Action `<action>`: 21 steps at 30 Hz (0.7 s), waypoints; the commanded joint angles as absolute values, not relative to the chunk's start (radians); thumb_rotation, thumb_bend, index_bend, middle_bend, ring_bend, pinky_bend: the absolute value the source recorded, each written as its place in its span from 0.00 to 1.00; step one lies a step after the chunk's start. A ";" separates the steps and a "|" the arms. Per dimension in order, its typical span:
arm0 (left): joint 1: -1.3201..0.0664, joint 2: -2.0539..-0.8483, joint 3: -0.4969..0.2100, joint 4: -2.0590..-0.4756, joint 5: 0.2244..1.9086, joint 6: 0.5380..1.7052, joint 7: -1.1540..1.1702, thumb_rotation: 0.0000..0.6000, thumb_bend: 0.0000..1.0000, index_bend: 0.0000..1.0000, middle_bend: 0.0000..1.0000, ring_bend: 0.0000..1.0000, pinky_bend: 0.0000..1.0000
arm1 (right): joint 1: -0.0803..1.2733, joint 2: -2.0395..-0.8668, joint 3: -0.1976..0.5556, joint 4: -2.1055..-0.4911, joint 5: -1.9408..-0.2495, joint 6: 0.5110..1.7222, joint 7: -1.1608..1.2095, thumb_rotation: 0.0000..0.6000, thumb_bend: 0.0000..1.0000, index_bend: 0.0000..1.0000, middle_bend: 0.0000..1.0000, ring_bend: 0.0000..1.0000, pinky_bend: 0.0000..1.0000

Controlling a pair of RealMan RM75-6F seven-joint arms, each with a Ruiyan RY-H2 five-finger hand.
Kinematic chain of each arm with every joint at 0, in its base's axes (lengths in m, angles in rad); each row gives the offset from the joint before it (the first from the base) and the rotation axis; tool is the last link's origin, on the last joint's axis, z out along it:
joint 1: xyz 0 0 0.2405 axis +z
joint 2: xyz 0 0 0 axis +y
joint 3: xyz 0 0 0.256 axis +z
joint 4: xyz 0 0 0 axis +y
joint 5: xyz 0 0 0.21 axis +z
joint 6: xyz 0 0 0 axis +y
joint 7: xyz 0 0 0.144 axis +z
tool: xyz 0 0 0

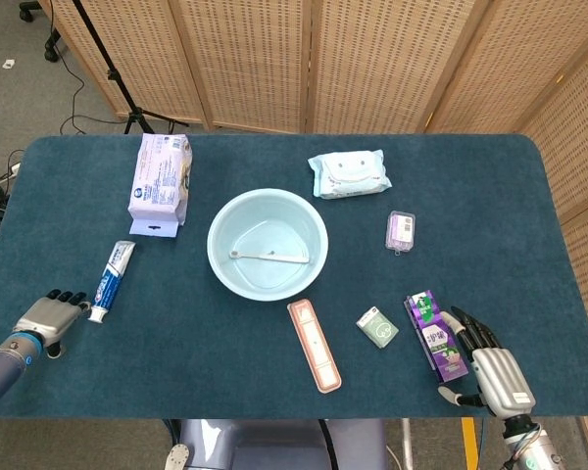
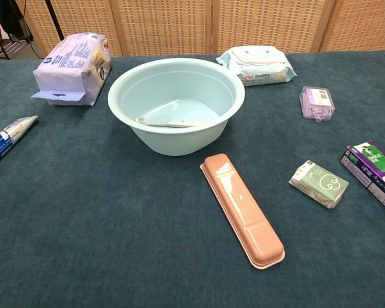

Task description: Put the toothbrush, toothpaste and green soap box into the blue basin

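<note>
Left robot hand (image 1: 51, 313) touching toothpaste (image 1: 112, 280) cap end, grip state unclear. Could nudge tube away, not grasp.

printing on toothpaste (image 1: 111, 280), purple box (image 1: 436, 335), packs; only partly legible

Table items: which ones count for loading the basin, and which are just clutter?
For the job:
toothbrush, already in the blue basin
toothpaste, at the left robot hand fingertips
green soap box

Lying about:
pink case
purple box, by the right robot hand
wet wipes
lilac pack
small purple case
</note>
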State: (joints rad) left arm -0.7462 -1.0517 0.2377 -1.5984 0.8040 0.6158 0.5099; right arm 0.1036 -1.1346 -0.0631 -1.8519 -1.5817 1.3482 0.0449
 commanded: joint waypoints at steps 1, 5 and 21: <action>-0.753 -1.063 0.227 -1.604 0.806 0.635 0.509 1.00 0.32 0.04 0.00 0.00 0.00 | 0.104 -1.135 -0.063 -1.852 -1.581 1.347 0.046 1.00 0.05 0.05 0.00 0.00 0.08; -0.758 -1.073 0.213 -1.611 0.814 0.652 0.500 1.00 0.32 0.04 0.00 0.00 0.00 | 0.104 -1.135 -0.064 -1.851 -1.584 1.348 0.046 1.00 0.05 0.05 0.00 0.00 0.08; -0.782 -1.175 0.158 -1.624 0.839 0.722 0.510 1.00 0.32 0.04 0.00 0.00 0.00 | 0.103 -1.131 -0.063 -1.852 -1.590 1.353 0.058 1.00 0.05 0.05 0.00 0.00 0.08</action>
State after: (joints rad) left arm -0.7801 -1.1716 0.1610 -1.6208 0.8387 0.7176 0.5072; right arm 0.1032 -1.1314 -0.0634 -1.8525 -1.5899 1.3534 0.0580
